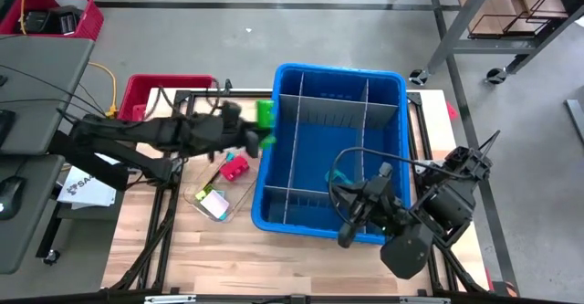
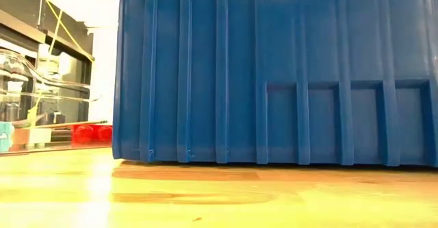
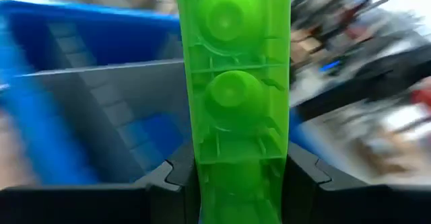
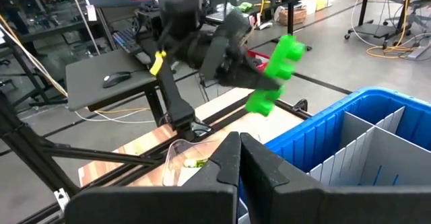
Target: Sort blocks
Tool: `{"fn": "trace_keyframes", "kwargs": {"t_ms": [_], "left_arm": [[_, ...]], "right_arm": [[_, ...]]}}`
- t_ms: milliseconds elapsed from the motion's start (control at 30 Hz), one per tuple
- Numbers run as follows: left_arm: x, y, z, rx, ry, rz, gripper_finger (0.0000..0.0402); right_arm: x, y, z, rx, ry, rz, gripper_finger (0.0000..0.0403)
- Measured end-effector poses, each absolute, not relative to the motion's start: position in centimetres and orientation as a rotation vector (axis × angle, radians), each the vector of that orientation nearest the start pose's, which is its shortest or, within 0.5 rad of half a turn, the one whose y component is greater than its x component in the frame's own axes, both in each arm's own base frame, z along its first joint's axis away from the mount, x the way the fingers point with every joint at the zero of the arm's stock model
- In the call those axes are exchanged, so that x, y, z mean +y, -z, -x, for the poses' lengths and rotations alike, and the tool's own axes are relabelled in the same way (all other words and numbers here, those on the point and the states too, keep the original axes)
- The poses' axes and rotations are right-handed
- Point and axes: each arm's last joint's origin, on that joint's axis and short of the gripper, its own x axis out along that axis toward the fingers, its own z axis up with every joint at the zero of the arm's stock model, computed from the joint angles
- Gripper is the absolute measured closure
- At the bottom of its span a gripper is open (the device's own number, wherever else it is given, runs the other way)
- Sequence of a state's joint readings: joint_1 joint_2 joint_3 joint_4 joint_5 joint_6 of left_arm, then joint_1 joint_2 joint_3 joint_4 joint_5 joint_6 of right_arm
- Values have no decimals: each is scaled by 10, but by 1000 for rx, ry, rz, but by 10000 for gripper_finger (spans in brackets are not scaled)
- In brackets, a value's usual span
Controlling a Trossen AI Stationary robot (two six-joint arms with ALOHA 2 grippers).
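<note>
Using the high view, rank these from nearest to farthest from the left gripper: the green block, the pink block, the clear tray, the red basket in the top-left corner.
1. Green block: held in the left gripper, at the blue bin's left wall.
2. Pink block: in the clear tray just below the gripper.
3. Clear tray: further down the table.
4. Red basket: on the floor, far corner.

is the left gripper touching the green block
Touching. The left wrist view shows the green block clamped between the left gripper's two dark fingers, pressed against both sides. The right wrist view also shows it held in the air.
</note>
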State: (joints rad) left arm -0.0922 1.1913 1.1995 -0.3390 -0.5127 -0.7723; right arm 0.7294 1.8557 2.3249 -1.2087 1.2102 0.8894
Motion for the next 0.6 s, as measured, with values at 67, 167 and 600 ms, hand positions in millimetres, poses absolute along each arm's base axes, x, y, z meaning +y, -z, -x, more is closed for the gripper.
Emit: {"fn": "trace_keyframes", "kwargs": {"t_ms": [67,167,600], "left_arm": [[-9,-376,-276,105,-444,683,278],[-12,-354,-309,154,-363,719,278],[-11,-298,-365,298,-180,841,75]], "right_arm": [[207,-469,-275,182,592,-247,403],[205,-468,-277,189,590,-251,403],[207,-468,-276,199,571,-270,403]]}}
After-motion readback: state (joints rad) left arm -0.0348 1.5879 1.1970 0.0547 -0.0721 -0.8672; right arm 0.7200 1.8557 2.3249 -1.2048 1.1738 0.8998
